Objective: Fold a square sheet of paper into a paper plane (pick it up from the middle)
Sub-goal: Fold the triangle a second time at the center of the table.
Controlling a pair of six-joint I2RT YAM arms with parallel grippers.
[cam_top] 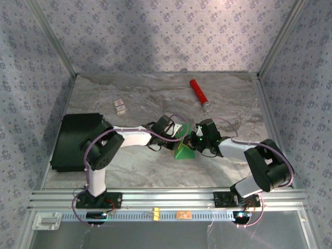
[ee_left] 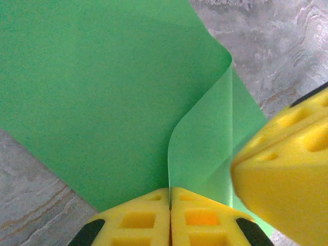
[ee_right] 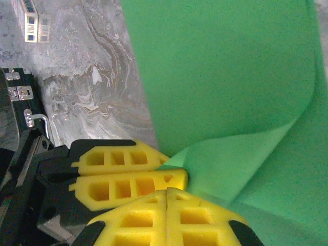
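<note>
Paper (cam_top: 184, 151): one green sheet, mid-frame.
Left gripper (ee_left: 169, 192): jaws pinching paper.
Right gripper (ee_right: 167, 193): jaws pressed together.

Top cam sits high behind the arm bases, looking down on the whole table (cam_top: 145, 98) with the green sheet (cam_top: 183, 152) mid-frame. Wrist cams ride right behind the left pincer (ee_left: 169, 193) and right pincer (ee_right: 167, 193), jammed up against that sheet from opposite sides, each catching the other pincer too
</note>
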